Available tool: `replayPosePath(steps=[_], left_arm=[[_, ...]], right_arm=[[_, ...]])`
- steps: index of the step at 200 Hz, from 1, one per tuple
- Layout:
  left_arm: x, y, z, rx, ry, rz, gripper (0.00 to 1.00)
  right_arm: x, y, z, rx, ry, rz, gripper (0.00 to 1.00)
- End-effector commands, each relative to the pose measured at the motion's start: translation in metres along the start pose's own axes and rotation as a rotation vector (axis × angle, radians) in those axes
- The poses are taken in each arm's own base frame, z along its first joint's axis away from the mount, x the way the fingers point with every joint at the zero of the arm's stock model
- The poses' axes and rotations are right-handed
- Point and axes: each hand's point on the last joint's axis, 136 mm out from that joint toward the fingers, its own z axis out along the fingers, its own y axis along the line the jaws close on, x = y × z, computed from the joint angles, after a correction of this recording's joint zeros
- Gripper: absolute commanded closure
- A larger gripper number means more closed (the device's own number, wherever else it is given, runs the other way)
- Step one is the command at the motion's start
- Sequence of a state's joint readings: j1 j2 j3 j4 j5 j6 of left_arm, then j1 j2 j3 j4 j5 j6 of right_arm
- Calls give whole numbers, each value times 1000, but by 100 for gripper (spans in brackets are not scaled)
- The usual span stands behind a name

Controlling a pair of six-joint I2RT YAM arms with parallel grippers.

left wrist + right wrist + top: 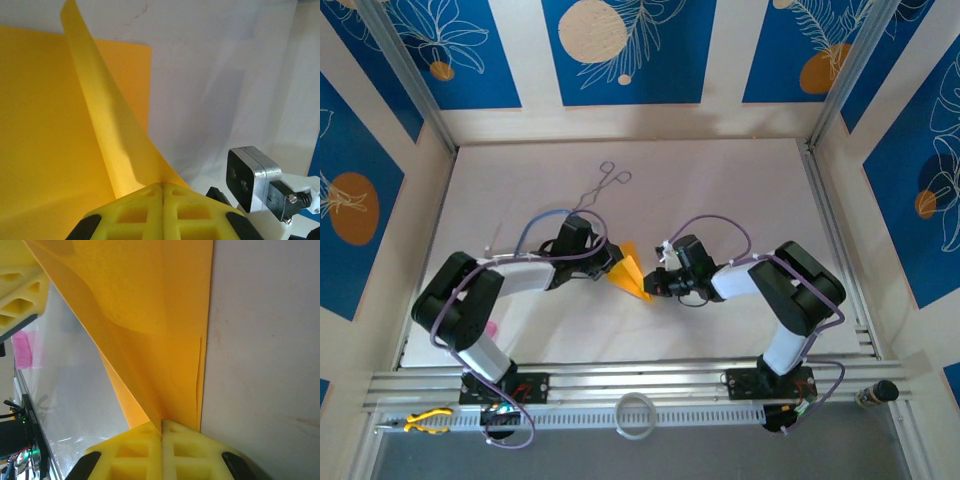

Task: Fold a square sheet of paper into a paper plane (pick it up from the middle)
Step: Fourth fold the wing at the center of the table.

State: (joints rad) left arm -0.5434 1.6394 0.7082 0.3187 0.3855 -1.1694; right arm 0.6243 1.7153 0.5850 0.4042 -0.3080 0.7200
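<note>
Pinching the partly folded sheet of paper [630,270] at counter [720,180] centre, from 9 o'clock with left end effector [608,266], from 4 o'clock with right end effector [658,286], both clamped tight.

Probably a robotics lab cell: a white table [740,190] boxed in by blue leaf-print panels [470,50], with an aluminium rail [640,383] along its near edge.
</note>
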Motion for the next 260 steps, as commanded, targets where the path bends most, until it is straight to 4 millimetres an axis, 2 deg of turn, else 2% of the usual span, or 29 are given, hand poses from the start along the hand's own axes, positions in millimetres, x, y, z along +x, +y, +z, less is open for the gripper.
replayPosePath(steps=[1, 69, 260], left_arm=[[1, -11, 8, 64, 31, 22, 92], [0, 1, 24, 33, 35, -7, 92], [1, 14, 38, -18, 59, -14, 92]], right_arm=[[12, -4, 4, 1, 66, 56, 96], [15, -10, 3, 53, 77, 45, 96], [17, -18, 4, 127, 113, 67, 95]])
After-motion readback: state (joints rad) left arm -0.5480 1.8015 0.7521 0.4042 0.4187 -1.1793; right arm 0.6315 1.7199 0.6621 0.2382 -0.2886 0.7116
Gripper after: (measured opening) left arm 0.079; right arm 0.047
